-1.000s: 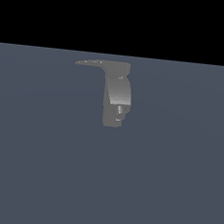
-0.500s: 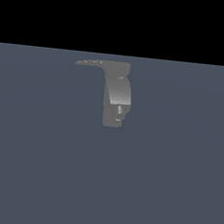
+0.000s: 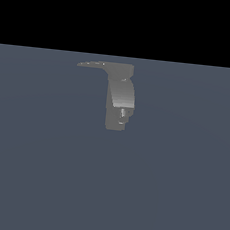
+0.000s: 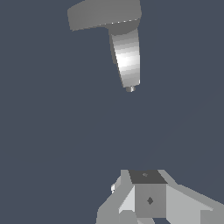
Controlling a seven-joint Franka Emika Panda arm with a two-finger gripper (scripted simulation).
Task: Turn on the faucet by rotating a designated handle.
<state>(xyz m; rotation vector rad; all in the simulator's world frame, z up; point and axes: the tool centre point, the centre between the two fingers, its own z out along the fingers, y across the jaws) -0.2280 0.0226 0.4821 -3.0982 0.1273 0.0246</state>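
Distance is what marks this moment: the robot's pale grey and white blocky hand (image 4: 148, 199) is seen only in the wrist view, well apart from the small matte grey faucet with a curved, downward-arching body (image 3: 120, 100), and nothing is touched. Only the hand's boxy body and part of a finger are framed, so whether the fingers stand apart or together cannot be told; nothing is seen held between them. The hand is absent from the exterior view altogether. Such a stand-off is judged to suit an approach not yet begun, with the faucet kept partly in the wrist camera's sight so that a line to the lever can be chosen.

The faucet stands alone on the flat slate-blue desk (image 3: 40, 179), near the far edge where the surface meets black background. Its thin flat grey tapering handle (image 3: 92, 64) sticks out sideways from the flat top cap, towards the exterior view's left, narrowing to a point. Below the cap the body arches down to a blocky end, brightly lit along its curve. In the wrist view the faucet (image 4: 126, 57) appears as a broad cap above a shiny tapered spout.
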